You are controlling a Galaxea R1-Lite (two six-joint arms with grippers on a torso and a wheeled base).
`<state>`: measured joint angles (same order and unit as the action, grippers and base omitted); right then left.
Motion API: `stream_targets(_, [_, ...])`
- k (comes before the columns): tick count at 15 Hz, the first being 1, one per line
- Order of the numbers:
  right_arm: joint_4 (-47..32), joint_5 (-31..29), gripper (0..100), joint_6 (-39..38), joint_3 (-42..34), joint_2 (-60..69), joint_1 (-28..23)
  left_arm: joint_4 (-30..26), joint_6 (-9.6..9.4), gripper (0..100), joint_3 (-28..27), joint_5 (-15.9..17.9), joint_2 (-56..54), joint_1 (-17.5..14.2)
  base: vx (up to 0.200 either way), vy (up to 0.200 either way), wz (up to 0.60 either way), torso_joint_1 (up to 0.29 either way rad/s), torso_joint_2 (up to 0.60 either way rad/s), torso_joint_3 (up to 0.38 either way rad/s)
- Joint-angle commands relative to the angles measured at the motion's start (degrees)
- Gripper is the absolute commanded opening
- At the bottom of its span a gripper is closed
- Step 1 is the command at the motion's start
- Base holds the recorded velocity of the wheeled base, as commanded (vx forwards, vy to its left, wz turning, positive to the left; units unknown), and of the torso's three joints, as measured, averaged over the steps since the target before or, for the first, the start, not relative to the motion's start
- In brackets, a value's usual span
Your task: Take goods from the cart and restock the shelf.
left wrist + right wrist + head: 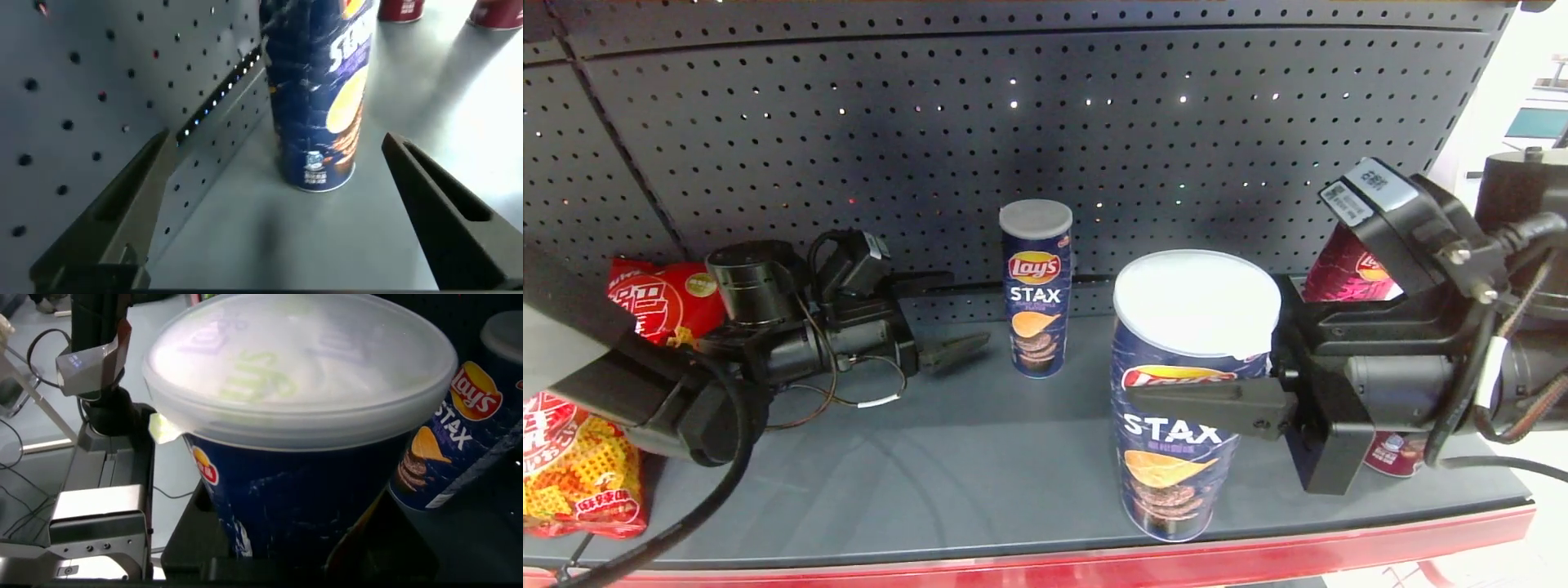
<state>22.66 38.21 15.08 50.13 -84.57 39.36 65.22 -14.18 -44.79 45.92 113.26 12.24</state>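
Observation:
A blue chips can [1176,474] with a white lid stands upright near the shelf's front edge, and my right gripper [1168,384] is shut on its upper half from the right. In the right wrist view its lid [302,367] is close up. I cannot tell whether its base touches the shelf [980,457]. A second blue chips can [1036,290] stands upright at the back against the pegboard. My left gripper [968,309] lies low on the shelf just left of that can, open and holding nothing. In the left wrist view the can [319,98] stands just beyond its spread fingers [122,212].
Red and yellow snack bags [580,474] and a red bag [658,302] sit at the shelf's left end. Red cans [1347,269] stand behind my right arm at the right end. The dark pegboard [1013,122] closes the back. A red lip [1094,563] runs along the shelf's front edge.

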Motion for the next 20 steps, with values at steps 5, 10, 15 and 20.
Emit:
stream_targets(5, [0.0,0.0,0,0.0,-0.5,0.1,-0.4,1.2,2.66,100,-1.7,-0.1,3.3,4.4,0.0,0.0,0.0,0.0,0.0,0.0])
stream_targets(10, [0.0,0.0,0,0.0,-0.6,0.3,-1.9,1.8,2.75,100,-2.8,-0.8,5.6,6.0,0.0,0.0,0.0,0.0,0.0,0.0])
stream_targets(15, [0.0,0.0,0,0.0,-0.8,0.0,-2.0,2.1,3.19,100,-5.1,-0.8,7.8,6.5,0.0,0.0,0.0,0.0,0.0,0.0])
stream_targets(20, [0.0,0.0,0,0.0,-1.0,-0.1,-2.1,2.2,4.07,100,-8.7,-0.8,11.7,6.6,0.0,0.0,0.0,0.0,0.0,0.0])
